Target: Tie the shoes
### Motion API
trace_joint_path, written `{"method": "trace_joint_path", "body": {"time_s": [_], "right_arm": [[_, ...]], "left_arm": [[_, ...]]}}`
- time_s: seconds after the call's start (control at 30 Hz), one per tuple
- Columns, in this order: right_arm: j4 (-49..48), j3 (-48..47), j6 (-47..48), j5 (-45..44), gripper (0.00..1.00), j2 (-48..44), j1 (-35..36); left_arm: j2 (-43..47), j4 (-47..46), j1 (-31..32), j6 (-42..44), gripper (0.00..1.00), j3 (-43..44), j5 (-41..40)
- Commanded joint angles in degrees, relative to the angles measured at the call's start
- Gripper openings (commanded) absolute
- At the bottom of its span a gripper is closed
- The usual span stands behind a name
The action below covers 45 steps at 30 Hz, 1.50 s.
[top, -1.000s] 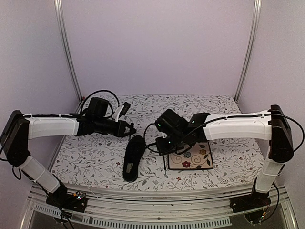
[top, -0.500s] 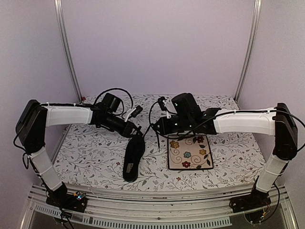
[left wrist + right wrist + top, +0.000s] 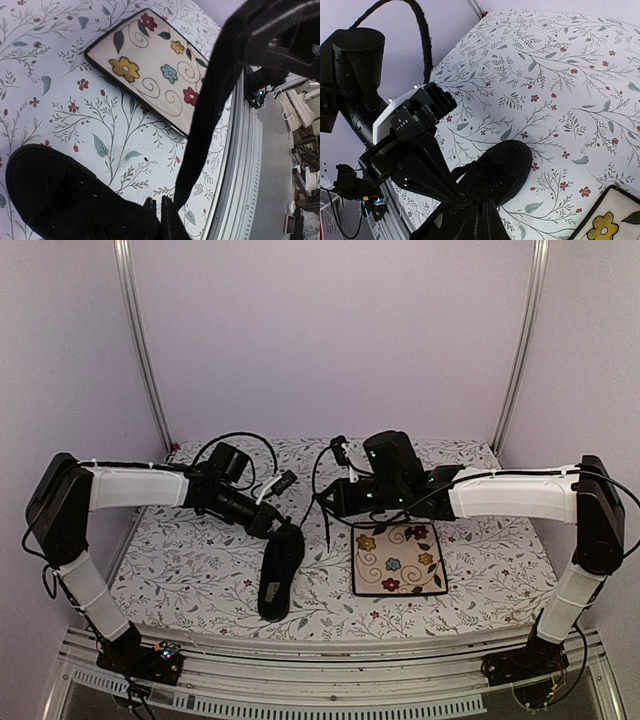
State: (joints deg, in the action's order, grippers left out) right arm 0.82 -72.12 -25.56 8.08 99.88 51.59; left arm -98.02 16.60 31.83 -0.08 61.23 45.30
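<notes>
No legible text, brand, number or sign found. Shoe (image 3: 281,568): no readable marking. Small dark marks on left arm's white housing (image 3: 402,125): too small to read.

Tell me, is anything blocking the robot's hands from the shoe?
Nothing visible does. The left gripper is right at the far end of the shoe. The right gripper hangs just beside it, pinching a lace that dangles down. The plate lies off to the side, not between.

All-black low-top lace-up shoe (image 3: 280,570) w/ thin black laces (image 3: 202,120). Square cream plate (image 3: 410,577), dark rim; yellow, blue & red flowers, black swirls. White tablecloth (image 3: 190,570): grey-green leafy vines, sm. red blossoms. Pale lilac walls (image 3: 330,340).
</notes>
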Motion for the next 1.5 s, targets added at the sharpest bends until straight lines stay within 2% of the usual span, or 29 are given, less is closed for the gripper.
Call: {"method": "trace_joint_path", "body": {"time_s": [0.0,0.4,0.8,1.33,1.47], "right_arm": [[-0.28,-0.56,-0.28,-0.34,0.02,-0.8,-0.68],[0.03,-1.4,-0.09,0.8,0.02,-0.49,-0.63],[-0.97,-1.8,-0.01,3.31,0.02,-0.77,-0.64],[-2.84,-3.11,-0.76,6.42,0.02,-0.08,-0.66],[-3.16,-3.37,-0.96,6.97,0.02,0.43,-0.68]], "left_arm": [[2.88,-0.22,-0.61,1.8,0.05,-0.99,1.77],[2.48,-1.71,-0.7,1.65,0.1,-1.73,6.09],[1.01,-1.78,-0.72,1.13,0.16,-0.7,0.13],[-1.28,-2.0,-0.04,1.3,0.34,0.72,0.57],[-1.58,-2.32,0.47,1.26,0.34,0.91,0.89]]}}
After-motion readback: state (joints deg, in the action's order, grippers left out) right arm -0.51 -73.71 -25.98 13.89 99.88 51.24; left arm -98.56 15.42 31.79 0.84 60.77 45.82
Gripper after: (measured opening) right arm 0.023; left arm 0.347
